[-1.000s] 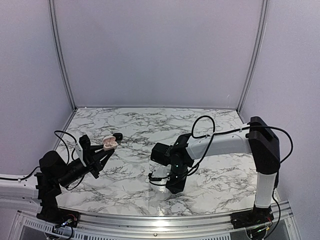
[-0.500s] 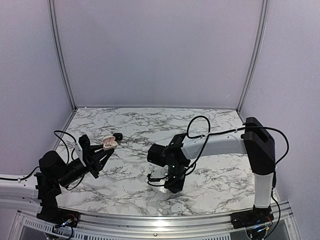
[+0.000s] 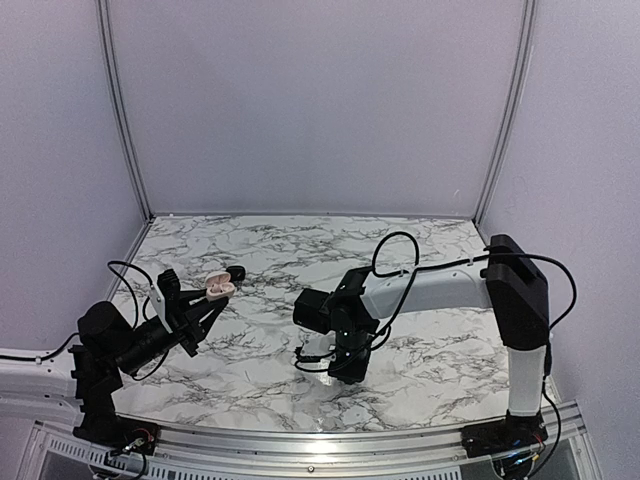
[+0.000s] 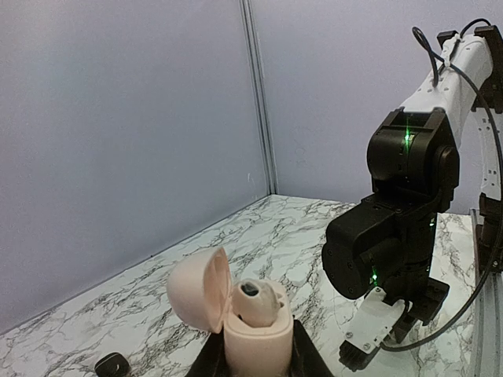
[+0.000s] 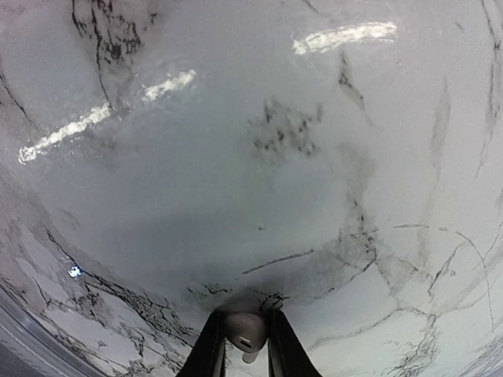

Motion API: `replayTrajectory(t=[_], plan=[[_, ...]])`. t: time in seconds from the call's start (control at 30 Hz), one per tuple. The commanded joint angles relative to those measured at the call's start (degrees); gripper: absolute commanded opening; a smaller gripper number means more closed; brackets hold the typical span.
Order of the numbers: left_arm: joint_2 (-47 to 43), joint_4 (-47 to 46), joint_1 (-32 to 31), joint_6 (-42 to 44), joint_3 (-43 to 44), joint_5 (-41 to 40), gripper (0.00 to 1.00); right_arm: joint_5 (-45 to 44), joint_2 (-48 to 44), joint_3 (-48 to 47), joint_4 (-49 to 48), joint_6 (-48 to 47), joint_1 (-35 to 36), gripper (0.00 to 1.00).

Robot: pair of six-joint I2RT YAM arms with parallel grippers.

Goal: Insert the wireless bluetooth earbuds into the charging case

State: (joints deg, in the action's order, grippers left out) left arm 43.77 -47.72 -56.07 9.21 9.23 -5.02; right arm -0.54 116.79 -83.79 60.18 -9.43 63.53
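My left gripper (image 4: 258, 363) is shut on the charging case (image 4: 259, 339), a cream-pink case held upright above the left of the table, also seen from above (image 3: 219, 288). Its lid (image 4: 196, 289) stands open to the left. One pale earbud (image 4: 255, 301) with a dark spot sits in the case. My right gripper (image 5: 246, 347) points down at the marble near the table's middle (image 3: 347, 379). It is shut on a second pale earbud (image 5: 246, 331), which sits between the fingers right at the table surface.
A small black object (image 3: 238, 272) lies on the marble table (image 3: 420, 350) just beyond the case, also low in the left wrist view (image 4: 112, 364). The right arm's forearm and cable (image 3: 400, 250) span the table's right half. Pale walls close the back and sides.
The right arm has shifted slightly left and lower, and its jaws have closed in on the earbud. The left gripper with the case has not moved.
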Motion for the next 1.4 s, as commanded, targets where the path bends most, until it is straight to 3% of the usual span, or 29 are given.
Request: replayTrajectory(t=[0.0,0.43,0.7,1.03,1.37], plan=[[-0.7,-1.6,0.4,-0.2,0.1,-0.6,0.00,0.0,-1.4,-1.9,-3.0,-0.5,0.4,0.12],[-2.3,-4.5,0.8,-1.3,-0.4,2.6,0.00,0.8,-22.9,5.6,-33.1,1.4,-4.0,0.07],[-2.9,-9.4,0.8,-0.3,-0.3,12.8,0.00,13.7,-36.5,12.2,-58.8,0.9,-3.8,0.09],[-2.3,-10.0,0.7,-3.0,2.5,17.1,0.00,21.6,-33.7,11.4,-76.8,2.1,1.3,0.08],[-2.0,-11.1,0.7,-4.8,3.6,17.5,0.00,24.5,-28.7,10.7,-81.6,2.6,4.9,0.08]])
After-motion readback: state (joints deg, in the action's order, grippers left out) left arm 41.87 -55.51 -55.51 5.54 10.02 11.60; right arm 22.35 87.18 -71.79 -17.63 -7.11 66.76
